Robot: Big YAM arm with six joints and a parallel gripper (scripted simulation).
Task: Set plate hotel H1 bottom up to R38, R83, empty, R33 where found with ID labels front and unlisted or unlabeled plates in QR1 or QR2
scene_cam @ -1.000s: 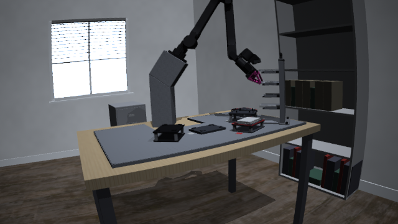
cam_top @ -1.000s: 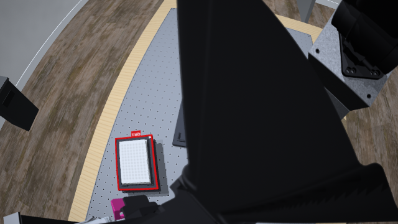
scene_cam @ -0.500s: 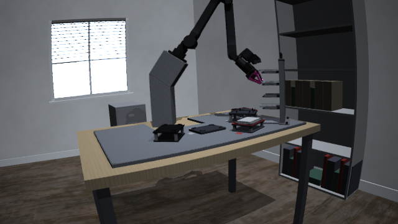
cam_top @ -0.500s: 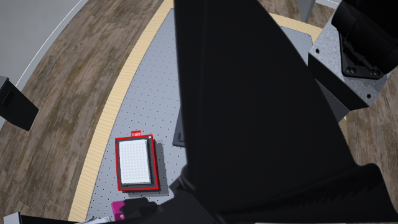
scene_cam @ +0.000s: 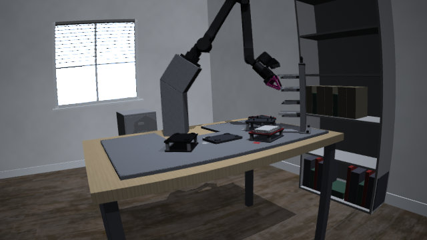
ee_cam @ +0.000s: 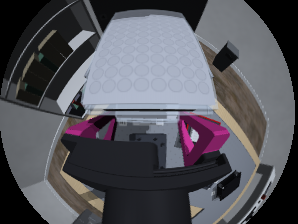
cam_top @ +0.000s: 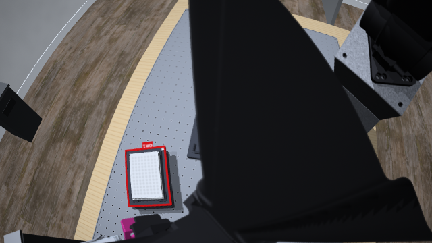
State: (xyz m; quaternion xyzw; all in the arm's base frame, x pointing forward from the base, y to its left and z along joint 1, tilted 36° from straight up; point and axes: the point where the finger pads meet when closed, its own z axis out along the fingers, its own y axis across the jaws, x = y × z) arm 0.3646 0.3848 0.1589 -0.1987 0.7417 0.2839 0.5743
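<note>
The plate hotel (scene_cam: 302,100) stands at the table's right, with plates on its shelves. My gripper (scene_cam: 278,87) (ee_cam: 147,112) tilts down at the hotel's front, at about the second shelf from the top. Its magenta fingers look shut on the sides of the plate there (scene_cam: 290,89); the wrist view mostly hides that grip. Above it, the top plate (scene_cam: 289,77) (ee_cam: 150,60) fills the upper wrist view, wells upward. I can read no ID on any plate. A white plate (cam_top: 145,175) (scene_cam: 267,129) lies in the red-rimmed nest QR1 (cam_top: 128,179).
A raised black nest (scene_cam: 181,137) stands near the arm's base, with a flat dark nest (scene_cam: 222,138) beside it. Raised dark nests (scene_cam: 261,121) stand behind QR1. The arm hides much of the table in the top view. A bookshelf (scene_cam: 383,100) stands behind the hotel.
</note>
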